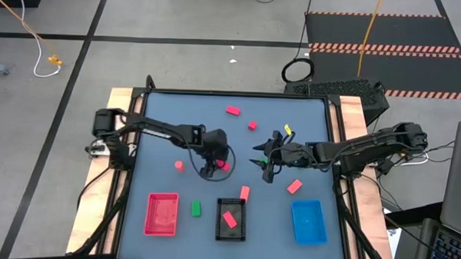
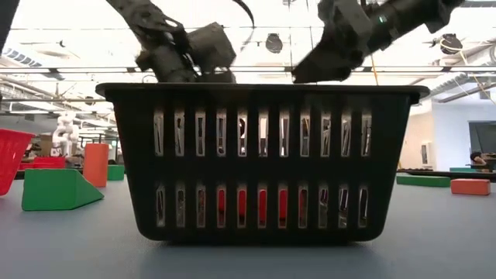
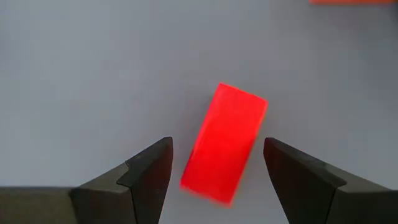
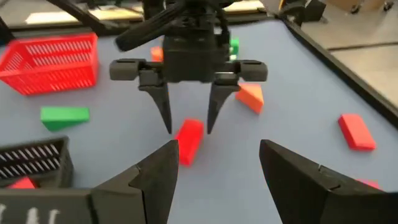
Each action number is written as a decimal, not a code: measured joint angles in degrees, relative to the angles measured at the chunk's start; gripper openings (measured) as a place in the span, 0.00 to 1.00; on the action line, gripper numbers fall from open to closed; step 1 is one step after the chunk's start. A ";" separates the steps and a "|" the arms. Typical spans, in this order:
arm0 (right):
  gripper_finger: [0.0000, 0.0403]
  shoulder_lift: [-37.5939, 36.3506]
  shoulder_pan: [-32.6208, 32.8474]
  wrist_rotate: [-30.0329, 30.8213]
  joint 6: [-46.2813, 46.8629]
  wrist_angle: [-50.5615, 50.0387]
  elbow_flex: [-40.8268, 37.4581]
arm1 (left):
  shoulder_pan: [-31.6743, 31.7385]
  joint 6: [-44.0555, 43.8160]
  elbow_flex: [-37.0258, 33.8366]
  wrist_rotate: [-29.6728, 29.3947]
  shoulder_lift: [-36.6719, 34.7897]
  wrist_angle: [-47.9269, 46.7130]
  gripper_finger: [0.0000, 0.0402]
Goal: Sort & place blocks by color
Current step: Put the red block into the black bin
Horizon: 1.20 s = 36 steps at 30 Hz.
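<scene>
So the left gripper is hanging over the middle of the blue-grey table, angled down at a bright pink-red cuboid block lying flat on the surface; its fingers are spread wide on either side of that block and not touching it. From the right wrist view you get the same thing head-on: the left gripper with both fingertips low beside the red block, one on each side, still a gap on both. The right gripper sits just to the right of the left one near table centre, tilted down, jaws wide open with nothing in them. Along the near edge are three trays: a red tray, a black tray with one pink-red block inside it, and a blue tray. A green block lies between the red and black trays, a salmon block is right at the far edge of the black tray, another salmon one is near the blue tray, and two more pink-red blocks sit toward the far side. In the low view the black tray fills most of the frame, with a green wedge off to its side.
</scene>
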 joint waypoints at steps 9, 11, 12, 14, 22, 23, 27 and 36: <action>0.55 -1.31 0.02 -0.01 0.48 -0.10 -3.61 | -0.38 1.10 4.00 -0.90 6.33 -3.60 0.61; 0.55 -1.60 0.02 -0.01 0.48 0.57 -3.71 | -0.90 1.31 3.99 -1.67 6.23 -3.60 0.55; 0.55 -1.78 0.01 0.00 0.47 0.20 -3.83 | -1.19 1.41 3.93 -2.30 5.76 -3.75 0.51; 0.55 -1.79 0.02 -0.03 0.41 0.42 -3.83 | -1.76 2.03 3.77 -2.95 5.05 -4.53 0.39; 0.55 -2.36 0.02 0.02 0.29 0.22 -3.83 | -2.81 0.11 3.73 -3.43 -2.20 -6.47 0.32; 0.55 -2.50 0.00 0.09 0.26 0.24 -3.83 | -3.09 -0.95 3.71 -3.43 -3.70 -6.38 0.32; 0.55 -3.59 -0.02 1.59 -0.17 0.17 -3.83 | -5.85 -6.51 3.77 -3.42 -9.01 -5.43 0.32; 0.55 -7.17 -0.04 3.25 0.34 -0.28 -3.83 | -19.67 -20.48 3.79 -7.90 -8.54 9.09 0.32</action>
